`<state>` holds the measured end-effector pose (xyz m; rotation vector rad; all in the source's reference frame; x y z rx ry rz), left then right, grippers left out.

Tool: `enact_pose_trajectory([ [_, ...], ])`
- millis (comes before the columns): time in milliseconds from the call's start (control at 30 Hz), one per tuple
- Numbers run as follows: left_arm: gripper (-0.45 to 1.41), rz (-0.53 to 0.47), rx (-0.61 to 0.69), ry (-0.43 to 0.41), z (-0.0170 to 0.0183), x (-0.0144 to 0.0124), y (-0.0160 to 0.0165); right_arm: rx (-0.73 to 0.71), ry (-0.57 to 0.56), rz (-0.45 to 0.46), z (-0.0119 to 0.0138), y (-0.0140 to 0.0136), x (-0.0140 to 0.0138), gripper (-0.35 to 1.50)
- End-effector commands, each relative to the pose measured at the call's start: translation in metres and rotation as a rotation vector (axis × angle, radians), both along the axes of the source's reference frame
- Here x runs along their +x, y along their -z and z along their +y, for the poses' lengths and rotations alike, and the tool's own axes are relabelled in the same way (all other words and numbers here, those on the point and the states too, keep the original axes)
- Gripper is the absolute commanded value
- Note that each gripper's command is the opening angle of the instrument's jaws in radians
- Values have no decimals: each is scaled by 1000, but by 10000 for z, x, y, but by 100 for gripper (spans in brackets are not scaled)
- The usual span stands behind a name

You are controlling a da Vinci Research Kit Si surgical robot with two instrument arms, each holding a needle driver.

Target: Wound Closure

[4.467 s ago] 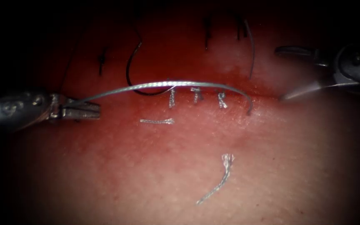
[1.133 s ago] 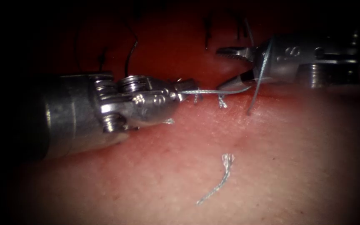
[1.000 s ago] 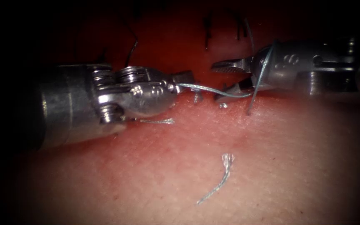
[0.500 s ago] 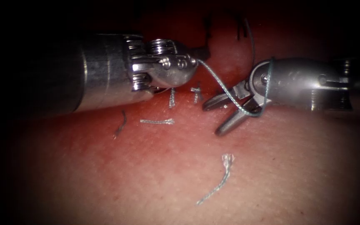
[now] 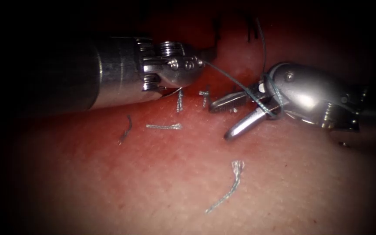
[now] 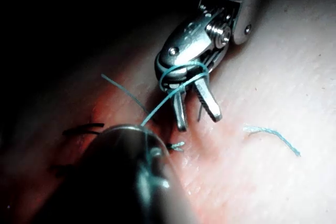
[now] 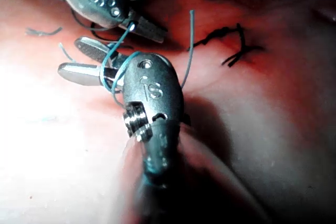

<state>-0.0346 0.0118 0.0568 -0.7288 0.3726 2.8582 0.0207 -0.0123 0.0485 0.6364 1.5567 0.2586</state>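
My left tool (image 5: 208, 54) is shut on the pale thread (image 5: 236, 83) above the cut. From there the thread slants down to the right and is looped round the base of the right tool's jaws. My right tool (image 5: 219, 122) comes in from the right with its jaws open just over the tissue (image 5: 162, 182), nothing between them. The left wrist view shows the thread loop (image 6: 178, 70) round the right tool (image 6: 198, 119). In the right wrist view the open right tool (image 7: 70, 55) lies under the left tool (image 7: 149, 30), and the thread (image 7: 119, 43) joins them.
Two pale stitches (image 5: 179, 102) (image 5: 204, 98) cross the cut beside the right tool's jaws. Dark stitches (image 5: 216, 32) sit further back. Loose cut ends of thread (image 5: 164, 126) (image 5: 227, 191) and a short dark piece (image 5: 127, 128) lie on the near tissue.
The left tool moved in from the far left and rose above the cut. The thread went round the right tool's jaws. In the last half-second the right tool's wrist turned slightly.
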Motion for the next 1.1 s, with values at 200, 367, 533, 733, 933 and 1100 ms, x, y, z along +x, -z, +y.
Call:
enact_pose_trajectory([
  [200, -45, -8, -3, 9, -5, -9, -5, 57, -136, 69, 5, -4, 7, 49],
  [367, -45, -15, 1, 22, -19, -12, -1, 81, -305, 29, 20, -15, -3, 44],
  [533, -45, -20, -8, 26, -32, -17, 2, 90, -432, -16, 30, -24, -16, 42],
  [733, -45, -6, -12, 35, -46, -25, 8, 136, -544, -110, 27, -30, -18, 58],
  [933, -45, 5, -13, 43, -59, -30, 18, 179, -607, -275, 20, -25, -22, 91],
  [1100, -45, 19, -13, 52, -64, -34, 24, 180, -643, -414, 12, -17, -24, 101],
])
